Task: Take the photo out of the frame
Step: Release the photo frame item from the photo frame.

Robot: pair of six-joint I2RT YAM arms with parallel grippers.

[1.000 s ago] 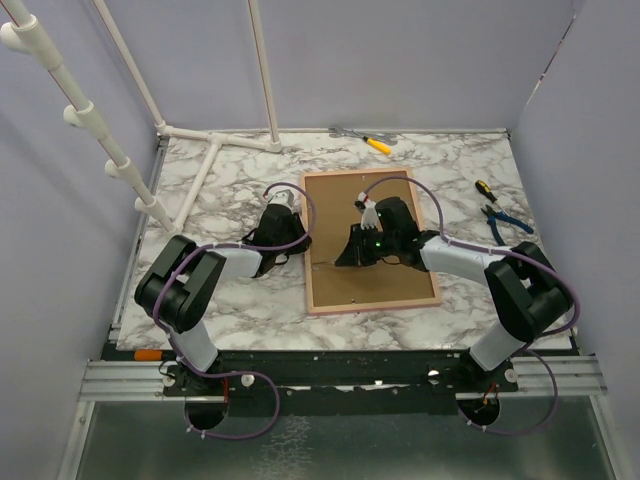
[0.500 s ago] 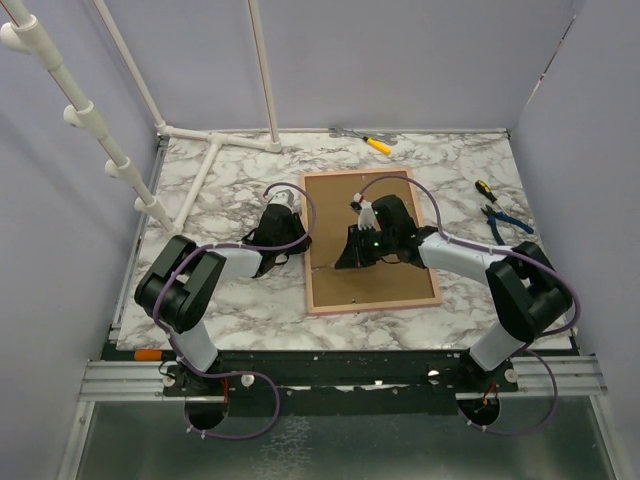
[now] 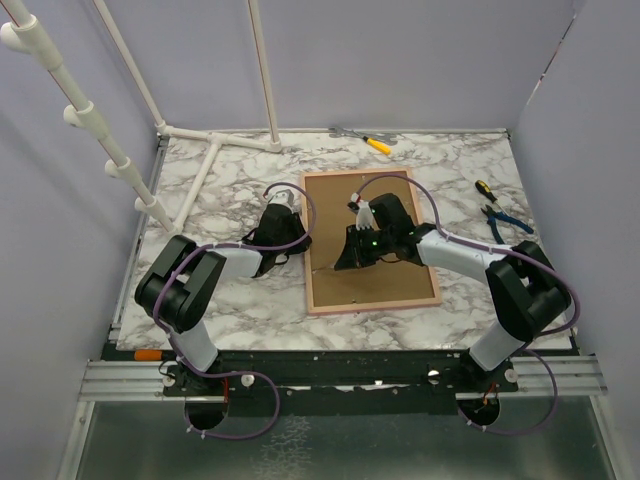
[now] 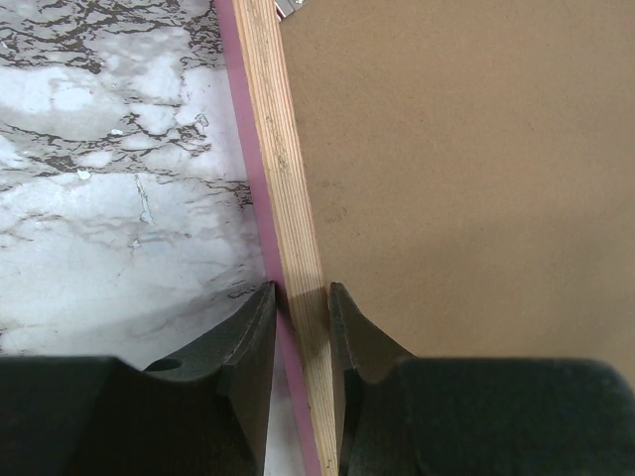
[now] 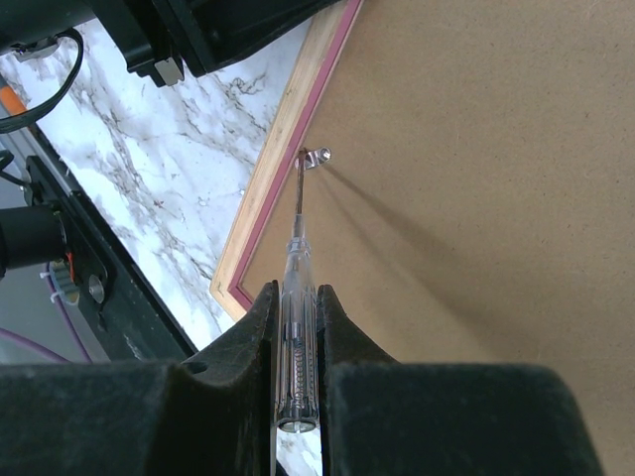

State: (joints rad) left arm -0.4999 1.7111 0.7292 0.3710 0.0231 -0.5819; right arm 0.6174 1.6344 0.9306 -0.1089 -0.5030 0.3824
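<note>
Your left gripper [image 4: 303, 297] pinched the frame [image 4: 446, 198] edge to steady it; right gripper [image 5: 298, 297] clenched a screwdriver [image 5: 297, 248] against the clip [image 5: 317, 156].

Left jaws pinch frame [image 4: 294, 198] rail, marble table [image 4: 119, 218] beside.

Black-and-white arms [image 3: 455, 258], purple cables [image 3: 412, 181]

No writing, label, brand, number or sign can be read in any view. The frame [image 3: 385, 285] shows plain brown board, bare wood, a pink edge strip and metal clips on its back. The clear-handled screwdriver [image 5: 297, 288] carries no marking that can be made out.
</note>
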